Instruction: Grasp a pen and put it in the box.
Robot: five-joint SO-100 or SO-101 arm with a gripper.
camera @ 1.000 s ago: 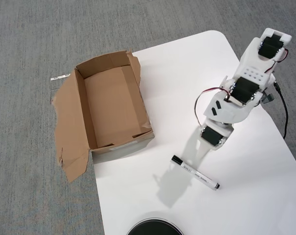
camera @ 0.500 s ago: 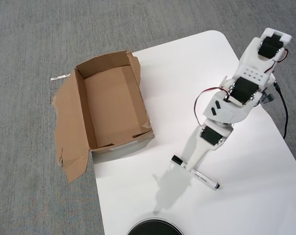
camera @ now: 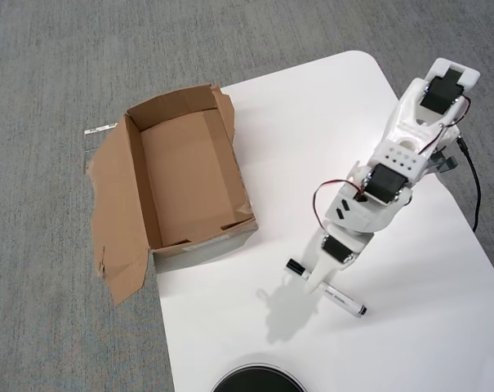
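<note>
On the white table, overhead view, the pen lies diagonally out in the open, black cap end up-left, small black tip down-right. White gripper sits directly over the pen's middle-to-cap section, covering part of the barrel; cap pokes out on its left side, printed barrel and tip stick out to the lower right. Jaw spread: cannot tell, the arm's own body hides the fingers from above, and contact with the pen can't be confirmed either. Pen flat on the table, well apart from the box. Cardboard box stands at the table's left edge, open, nothing inside, wide torn flap folded out to the left over the grey carpet. Dark round object at the bottom edge, cut off. Versus half a second ago: arm has extended further down-left, gripper now lower over the pen and covering more barrel; pen and box in the same spots, shadow under the gripper shifted slightly.
</note>
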